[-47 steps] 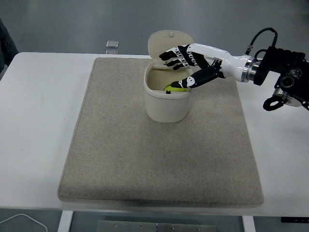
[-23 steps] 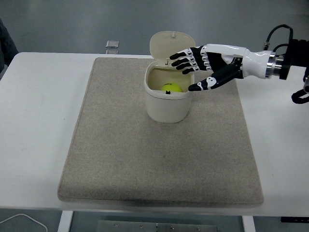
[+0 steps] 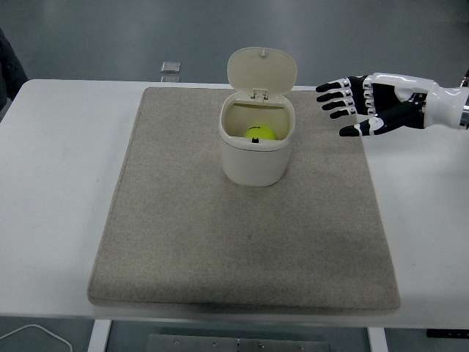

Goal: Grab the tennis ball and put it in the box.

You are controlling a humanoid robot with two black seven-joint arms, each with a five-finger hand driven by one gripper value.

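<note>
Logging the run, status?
Right hand open, empty, right of box. Tennis ball inside box, lid up. Nothing obstructing.

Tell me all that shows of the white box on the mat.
The box is a small cream-white bin, plastic by the look, with rounded corners. It stands upright on the beige mat, toward the far side. Its hinged lid is swung up and back, leaving it open. A yellow-green tennis ball lies inside. No hand touches it.
</note>
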